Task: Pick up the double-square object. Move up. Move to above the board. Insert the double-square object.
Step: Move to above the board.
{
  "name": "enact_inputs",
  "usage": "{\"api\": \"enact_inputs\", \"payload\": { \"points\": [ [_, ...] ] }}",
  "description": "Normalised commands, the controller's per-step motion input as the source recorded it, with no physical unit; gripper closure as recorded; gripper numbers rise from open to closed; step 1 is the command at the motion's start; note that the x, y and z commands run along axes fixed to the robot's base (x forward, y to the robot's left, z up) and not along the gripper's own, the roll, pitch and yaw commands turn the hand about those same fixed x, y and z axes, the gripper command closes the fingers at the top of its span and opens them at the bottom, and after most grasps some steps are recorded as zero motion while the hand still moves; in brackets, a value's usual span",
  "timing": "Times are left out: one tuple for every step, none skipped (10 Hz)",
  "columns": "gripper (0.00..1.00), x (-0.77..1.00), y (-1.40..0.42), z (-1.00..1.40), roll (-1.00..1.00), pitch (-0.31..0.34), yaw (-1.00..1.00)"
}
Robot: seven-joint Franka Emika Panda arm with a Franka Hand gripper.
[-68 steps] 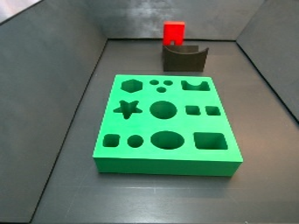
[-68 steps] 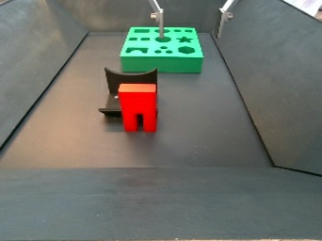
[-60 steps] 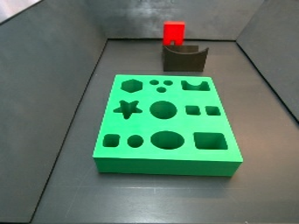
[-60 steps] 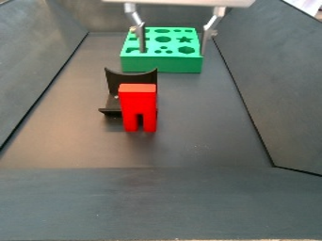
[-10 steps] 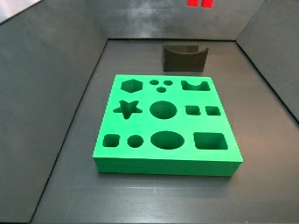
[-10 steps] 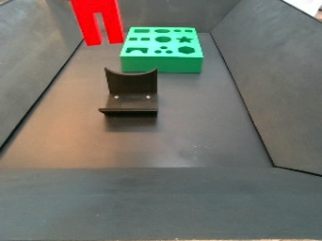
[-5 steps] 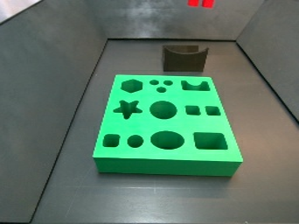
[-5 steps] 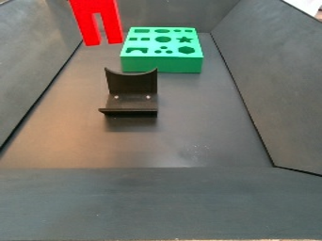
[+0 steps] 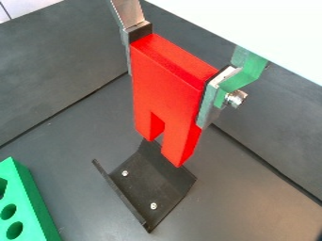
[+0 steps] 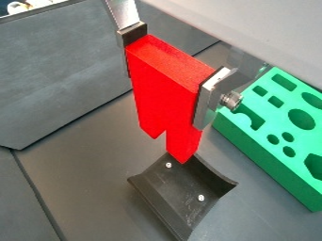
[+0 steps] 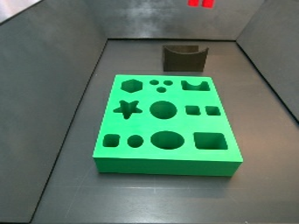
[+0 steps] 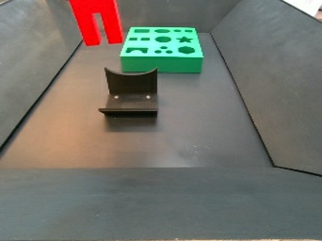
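The double-square object (image 9: 170, 99), a smooth bright red plastic block with two square prongs split by a slot, hangs in the air above the dark L-shaped fixture (image 9: 149, 185), clamped between the gripper (image 9: 176, 68) and its flat silver fingers (image 10: 212, 97) in both wrist views. In both side views only its lower part shows at the top edge (image 12: 96, 21), well clear of the floor. The floor (image 12: 189, 132) is matte dark grey, enclosed by sloping dark grey walls (image 11: 65, 61). The board (image 11: 165, 122), a flat bright green rectangular block, lies on the floor near the fixture, pierced by star, hexagon, circle, square and oval cut-outs.
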Motion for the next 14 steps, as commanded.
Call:
{"api": "enact_inputs", "payload": {
  "points": [
    [1.0, 0.1, 0.01, 0.02, 0.0, 0.209, 0.02],
    [1.0, 0.1, 0.01, 0.02, 0.0, 0.209, 0.02],
    [1.0, 0.1, 0.01, 0.02, 0.0, 0.208, 0.02],
    [1.0, 0.1, 0.01, 0.02, 0.0, 0.208, 0.02],
    [1.0, 0.1, 0.01, 0.02, 0.0, 0.208, 0.02],
    [1.0, 0.1, 0.01, 0.02, 0.0, 0.208, 0.02],
    [1.0, 0.1, 0.01, 0.02, 0.0, 0.208, 0.02],
    [1.0, 0.1, 0.01, 0.02, 0.0, 0.208, 0.02],
    [1.0, 0.1, 0.01, 0.02, 0.0, 0.208, 0.02],
    [1.0, 0.1, 0.01, 0.02, 0.0, 0.208, 0.02],
    [1.0, 0.1, 0.01, 0.02, 0.0, 0.208, 0.02],
    [1.0, 0.1, 0.01, 0.02, 0.0, 0.208, 0.02],
    [1.0, 0.1, 0.01, 0.02, 0.0, 0.208, 0.02],
    [1.0, 0.1, 0.01, 0.02, 0.0, 0.208, 0.02]
  ]
}}
